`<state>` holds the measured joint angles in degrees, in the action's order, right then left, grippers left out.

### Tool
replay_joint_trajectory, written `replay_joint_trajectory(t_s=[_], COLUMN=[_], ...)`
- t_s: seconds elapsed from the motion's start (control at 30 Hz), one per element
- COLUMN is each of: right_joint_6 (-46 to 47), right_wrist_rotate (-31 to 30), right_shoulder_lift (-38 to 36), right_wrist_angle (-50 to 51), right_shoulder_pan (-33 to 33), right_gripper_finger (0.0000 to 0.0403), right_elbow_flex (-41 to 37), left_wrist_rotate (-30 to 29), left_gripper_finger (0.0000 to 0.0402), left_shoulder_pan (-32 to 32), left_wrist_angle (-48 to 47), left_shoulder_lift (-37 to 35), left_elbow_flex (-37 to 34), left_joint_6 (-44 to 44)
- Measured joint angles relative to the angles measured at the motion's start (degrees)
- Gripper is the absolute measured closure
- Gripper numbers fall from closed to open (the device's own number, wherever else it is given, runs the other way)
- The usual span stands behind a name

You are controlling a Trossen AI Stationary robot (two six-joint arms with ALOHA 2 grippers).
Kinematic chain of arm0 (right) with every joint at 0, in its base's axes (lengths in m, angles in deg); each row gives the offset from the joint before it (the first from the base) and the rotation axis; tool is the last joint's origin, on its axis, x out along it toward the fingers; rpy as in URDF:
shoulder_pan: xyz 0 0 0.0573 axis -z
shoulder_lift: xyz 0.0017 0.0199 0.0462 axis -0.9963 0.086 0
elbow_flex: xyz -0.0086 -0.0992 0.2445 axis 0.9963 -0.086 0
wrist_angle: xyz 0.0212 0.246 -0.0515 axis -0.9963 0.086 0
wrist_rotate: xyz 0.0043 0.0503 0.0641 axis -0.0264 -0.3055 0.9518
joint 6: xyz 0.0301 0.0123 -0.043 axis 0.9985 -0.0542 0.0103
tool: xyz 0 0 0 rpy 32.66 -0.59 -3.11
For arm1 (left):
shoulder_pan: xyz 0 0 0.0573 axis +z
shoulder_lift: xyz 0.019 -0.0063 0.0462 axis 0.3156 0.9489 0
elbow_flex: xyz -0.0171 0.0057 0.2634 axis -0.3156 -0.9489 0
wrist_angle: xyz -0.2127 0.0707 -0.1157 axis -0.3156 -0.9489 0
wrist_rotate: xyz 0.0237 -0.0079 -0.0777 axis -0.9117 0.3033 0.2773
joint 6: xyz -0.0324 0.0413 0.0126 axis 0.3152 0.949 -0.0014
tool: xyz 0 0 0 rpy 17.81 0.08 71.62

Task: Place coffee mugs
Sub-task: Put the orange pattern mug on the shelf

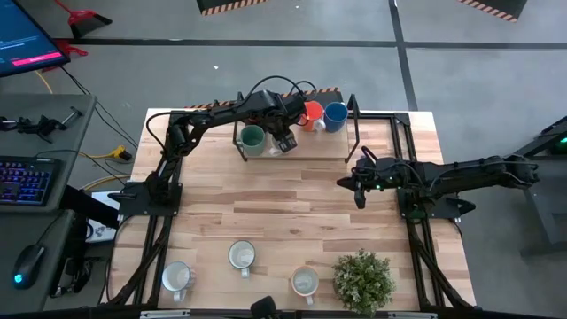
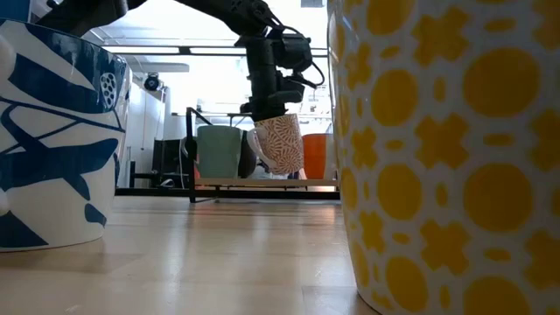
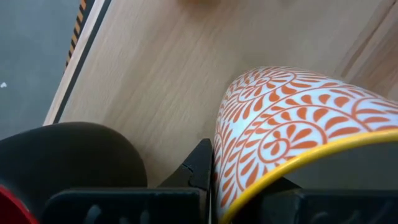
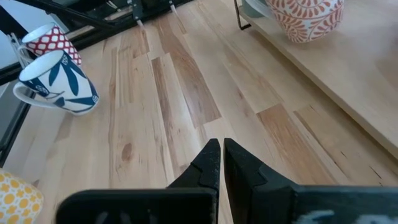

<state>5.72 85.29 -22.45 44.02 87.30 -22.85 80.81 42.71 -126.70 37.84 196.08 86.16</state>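
Observation:
My left gripper (image 1: pixel 285 142) reaches to the table's far middle and is shut on a white mug with an orange leaf pattern (image 2: pixel 280 144). It holds the mug over a low wooden shelf (image 2: pixel 262 183). On that shelf stand a teal green mug (image 1: pixel 252 139), an orange mug (image 1: pixel 312 115) and a blue mug (image 1: pixel 335 115). Three more mugs (image 1: pixel 241 257) stand on their bases near the front edge. My right gripper (image 1: pixel 350 184) hovers shut and empty over the table's right middle. My left gripper holds the patterned mug by its wall at the yellow rim (image 3: pixel 249 193). One finger (image 3: pixel 199 168) lies on the outer wall and the other side of the grip is inside the mug. The fingers slant down from above. The mug hangs tilted, its bottom (image 2: pixel 282 171) just over the shelf; whether it touches I cannot tell.
A potted plant (image 1: pixel 363 279) stands at the front right beside the near mugs. In the low view a blue-and-white mug (image 2: pixel 52 140) and a yellow-patterned mug (image 2: pixel 455 149) stand close to the camera. Metal frame posts (image 1: pixel 354 133) rise around the shelf. Bare wood lies mid-table.

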Motion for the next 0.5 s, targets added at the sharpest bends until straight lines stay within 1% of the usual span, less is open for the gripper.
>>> replay_joint_trajectory(t_s=[0.37,0.5], right_joint_6=[0.0,0.0], right_wrist_rotate=[0.0,0.0], right_shoulder_lift=[0.0,0.0], right_wrist_angle=[0.4,0.4], right_shoulder_pan=[0.0,0.0], right_gripper_finger=[0.0401,0.0401], right_elbow_flex=[0.0,0.0], left_wrist_rotate=[0.0,0.0], left_gripper_finger=[0.0386,0.0374], left_shoulder_pan=[0.0,0.0], left_wrist_angle=[0.0,-0.1], left_shoulder_lift=[0.0,0.0], left_elbow_flex=[0.0,0.0], left_joint_6=[0.5,0.3])
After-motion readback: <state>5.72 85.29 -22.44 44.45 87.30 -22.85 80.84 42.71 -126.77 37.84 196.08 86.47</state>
